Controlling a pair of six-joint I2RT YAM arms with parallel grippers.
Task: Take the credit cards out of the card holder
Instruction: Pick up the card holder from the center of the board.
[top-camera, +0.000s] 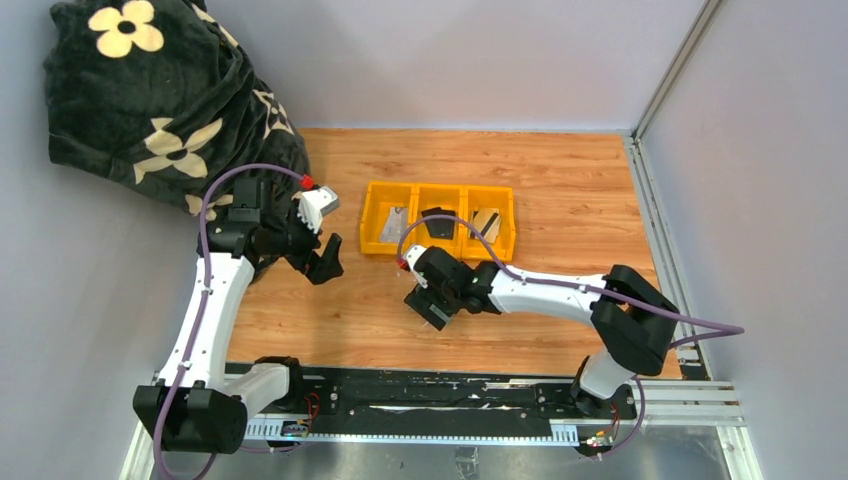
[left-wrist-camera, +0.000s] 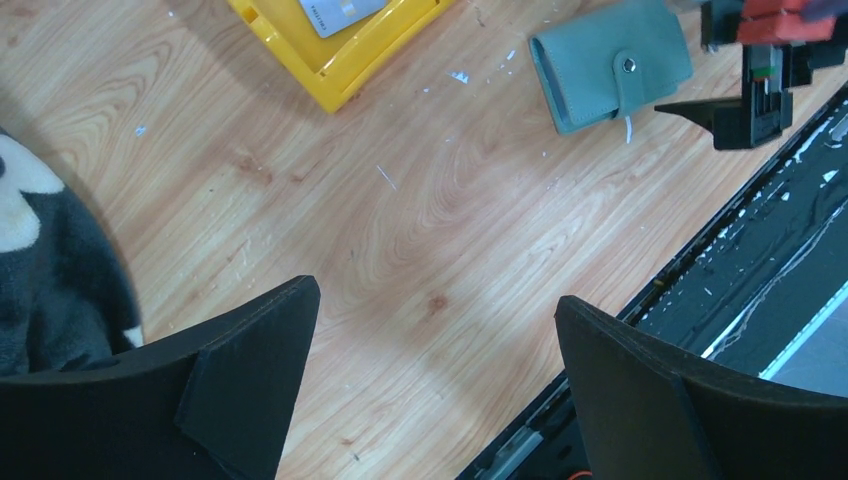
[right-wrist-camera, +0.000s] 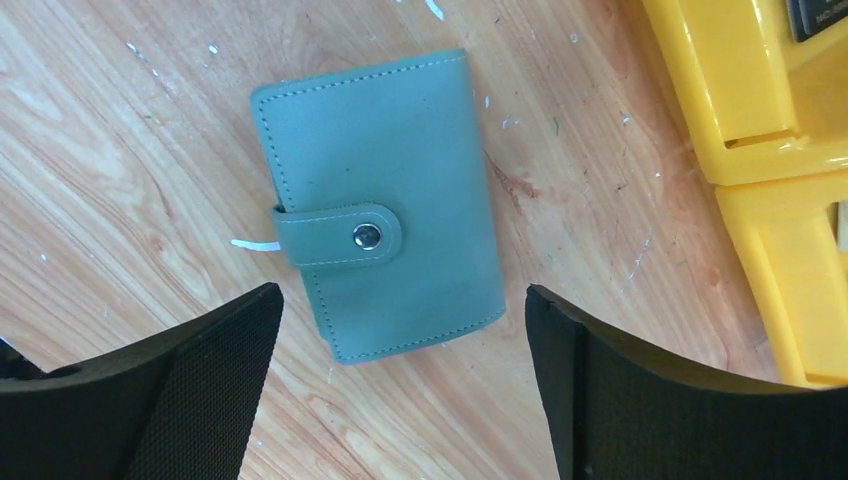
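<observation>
The right gripper (right-wrist-camera: 402, 320) hangs wide open and empty above the flat, snapped-shut card holder (right-wrist-camera: 378, 205) — seemingly lined up to seize it — while the left gripper (left-wrist-camera: 437, 310), equally spread and empty, hovers aside.

Left arm (top-camera: 205, 310) raised, elbow bent; left gripper (top-camera: 325, 262) tilted downward, jaws wide apart, holding nothing. Right arm (top-camera: 545, 290) extended low toward centre; right gripper (top-camera: 428, 308) pointing down, jaws wide apart, holding nothing

Sage-green card holder (right-wrist-camera: 385, 200) with silver snap (right-wrist-camera: 367, 236), yellow tray (right-wrist-camera: 720, 90), cream-flowered black cloth (top-camera: 130, 100), orange-brown woodgrain table (top-camera: 560, 190)
</observation>
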